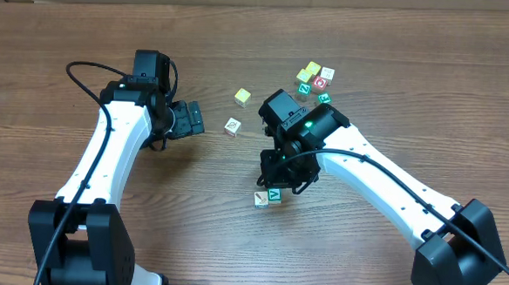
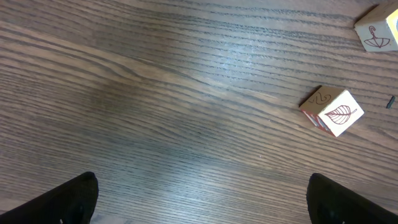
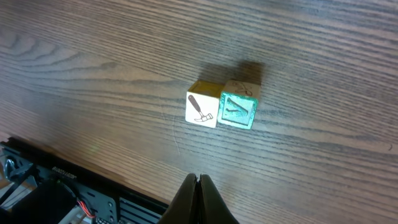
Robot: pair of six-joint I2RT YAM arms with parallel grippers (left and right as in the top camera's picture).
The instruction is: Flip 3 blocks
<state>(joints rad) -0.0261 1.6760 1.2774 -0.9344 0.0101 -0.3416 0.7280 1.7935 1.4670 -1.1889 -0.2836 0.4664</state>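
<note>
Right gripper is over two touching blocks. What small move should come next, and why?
Probably open the right gripper and lower toward the hammer block: the gripper is shut and apart from that block, which touches the green block, so a grip needs open jaws first.

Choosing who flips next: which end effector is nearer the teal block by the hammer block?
Right. The right end effector, shut, is close beside the teal block; the left end effector, open, is far off, near the leaf block.
</note>
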